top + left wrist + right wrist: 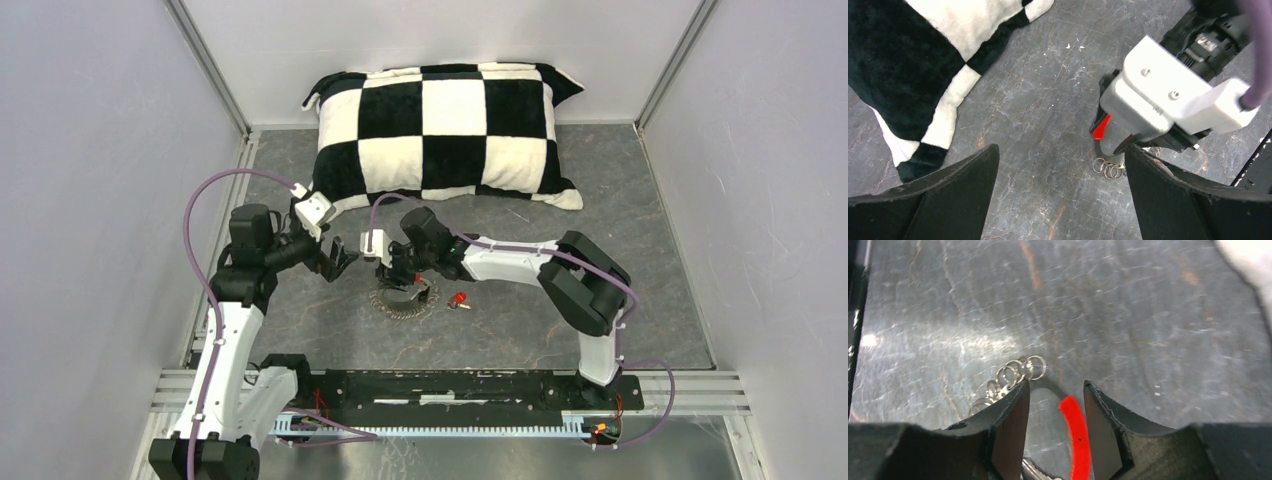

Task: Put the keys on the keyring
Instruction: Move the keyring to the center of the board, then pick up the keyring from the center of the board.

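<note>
At the middle of the grey marbled tabletop (560,310), the thin silvery coil-wire keyring (395,309) lies flat as a loop under the right gripper (403,288). Its jaws stand partly apart, astride the short bright red section (1075,432) — whose long axis runs lengthwise between the fingers, curving slightly. The tiny red-headed key (458,299) lies just right of the loop. The left gripper (1062,149) hovers wide open, holding nothing, near a corner of the black-and-white checked pillow (450,125).
</note>
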{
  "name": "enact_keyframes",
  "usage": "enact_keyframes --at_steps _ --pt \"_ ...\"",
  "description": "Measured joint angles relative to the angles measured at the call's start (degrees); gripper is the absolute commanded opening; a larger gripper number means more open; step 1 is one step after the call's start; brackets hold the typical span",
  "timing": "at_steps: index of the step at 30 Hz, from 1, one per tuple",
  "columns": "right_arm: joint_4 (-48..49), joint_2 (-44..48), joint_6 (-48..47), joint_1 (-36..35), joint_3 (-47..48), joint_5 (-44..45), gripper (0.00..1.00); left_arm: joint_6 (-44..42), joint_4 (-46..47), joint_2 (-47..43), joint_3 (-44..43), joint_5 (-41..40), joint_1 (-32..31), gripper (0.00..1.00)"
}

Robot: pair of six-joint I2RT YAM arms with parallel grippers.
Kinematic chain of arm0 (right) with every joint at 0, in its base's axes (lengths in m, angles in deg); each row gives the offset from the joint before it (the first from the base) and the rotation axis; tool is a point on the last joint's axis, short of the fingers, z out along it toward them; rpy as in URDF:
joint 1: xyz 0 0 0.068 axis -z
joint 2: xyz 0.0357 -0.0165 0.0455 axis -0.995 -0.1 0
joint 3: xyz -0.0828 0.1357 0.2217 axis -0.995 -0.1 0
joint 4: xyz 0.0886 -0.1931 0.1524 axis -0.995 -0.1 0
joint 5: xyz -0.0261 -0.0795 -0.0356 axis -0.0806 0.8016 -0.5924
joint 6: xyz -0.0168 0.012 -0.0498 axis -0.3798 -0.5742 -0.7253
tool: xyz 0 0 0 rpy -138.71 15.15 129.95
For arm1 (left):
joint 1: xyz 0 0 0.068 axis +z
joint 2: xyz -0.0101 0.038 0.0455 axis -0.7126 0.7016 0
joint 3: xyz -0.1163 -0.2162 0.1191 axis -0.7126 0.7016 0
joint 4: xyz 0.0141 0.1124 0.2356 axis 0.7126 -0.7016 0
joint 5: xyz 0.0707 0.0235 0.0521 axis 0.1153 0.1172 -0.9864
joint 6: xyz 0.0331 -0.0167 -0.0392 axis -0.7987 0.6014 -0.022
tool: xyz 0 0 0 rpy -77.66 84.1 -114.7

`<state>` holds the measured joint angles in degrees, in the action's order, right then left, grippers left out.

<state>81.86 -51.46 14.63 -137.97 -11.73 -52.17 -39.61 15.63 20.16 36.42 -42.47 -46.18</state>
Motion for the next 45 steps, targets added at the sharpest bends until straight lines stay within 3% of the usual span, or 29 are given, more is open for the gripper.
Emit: enact_keyframes --at_steps 15,25,45 --pt "-2.82 -12.17 -2.14 1.07 5.75 -14.84 0.43 1.18 -0.68 -1.16 0.0 0.33 0.07 1.0" --pt "-1.11 -12.59 -0.35 1.33 5.97 -18.51 0.35 1.27 -0.72 -1.22 0.0 0.37 0.07 1.0" --pt "-3.19 -16.59 0.2 3.56 11.1 -21.49 0.37 1.31 -0.94 -1.31 -0.44 0.83 0.02 1.0"
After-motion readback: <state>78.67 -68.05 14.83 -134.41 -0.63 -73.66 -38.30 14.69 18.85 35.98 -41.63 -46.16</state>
